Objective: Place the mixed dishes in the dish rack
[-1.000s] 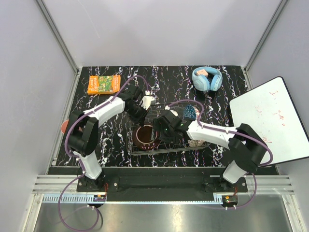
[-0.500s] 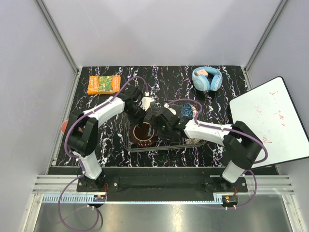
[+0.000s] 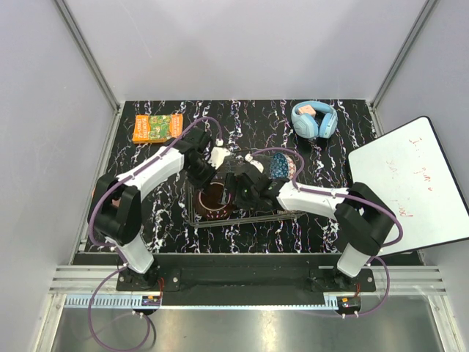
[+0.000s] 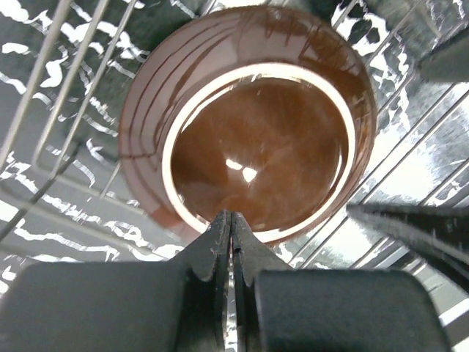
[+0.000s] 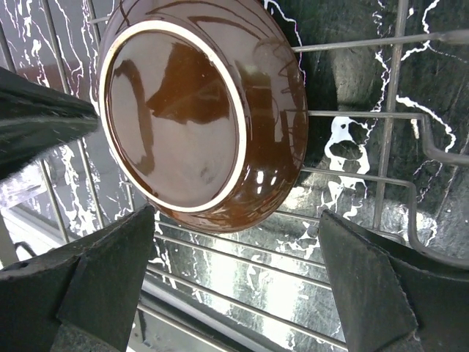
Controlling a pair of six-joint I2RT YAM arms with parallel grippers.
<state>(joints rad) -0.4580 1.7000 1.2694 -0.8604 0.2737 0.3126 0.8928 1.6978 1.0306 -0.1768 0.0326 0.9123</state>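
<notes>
A glossy brown bowl point(image 4: 256, 139) lies upside down in the dish rack point(image 5: 352, 114). The left jaws are closed near its base; the right jaws stand wide open.

brown bowl point(image 5: 183, 110) — rack wires point(image 5: 359, 114) close beside, beneath

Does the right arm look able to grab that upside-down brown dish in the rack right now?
Probably yes: the right gripper is open beside the brown dish, both fingers at its right side, nothing between. The shut left gripper sits by its rim.
</notes>
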